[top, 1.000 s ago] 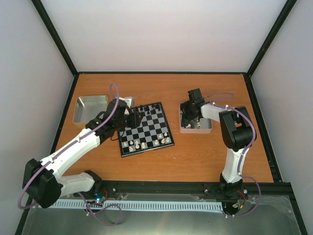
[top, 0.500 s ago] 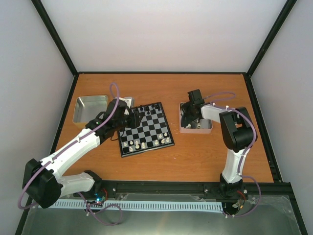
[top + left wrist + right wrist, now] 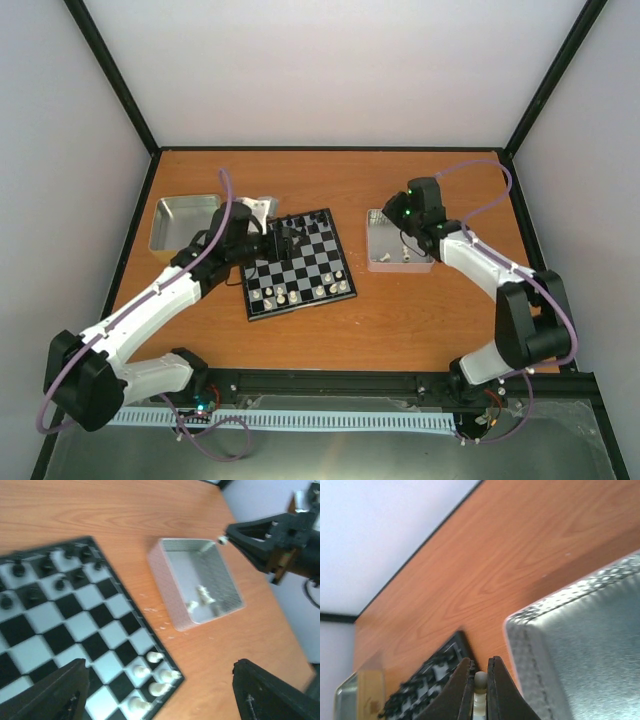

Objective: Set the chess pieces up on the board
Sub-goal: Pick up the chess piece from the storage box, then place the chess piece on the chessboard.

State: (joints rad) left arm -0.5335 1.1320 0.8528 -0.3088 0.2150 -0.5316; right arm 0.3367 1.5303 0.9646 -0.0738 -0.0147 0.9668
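Chess piece (image 3: pixel 480 680) pinched in right gripper (image 3: pixel 479 666), now raised above tray (image 3: pixel 580 645), left gripper (image 3: pixel 160 672) spread

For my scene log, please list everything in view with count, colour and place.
table: one, orange, under all
board: one, black and grey, table centre
left tray: one, silver, left of board
right tray: one, silver, right of board
silvery thing: one, silver, by board's far-left corner
white pieces: several, cream, board's near rows; a few in right tray
black pieces: several, black, board's far rows
held piece: one, cream, gripped beside right tray
left tool: one, black, open above board
right tool: one, dark, shut on held piece
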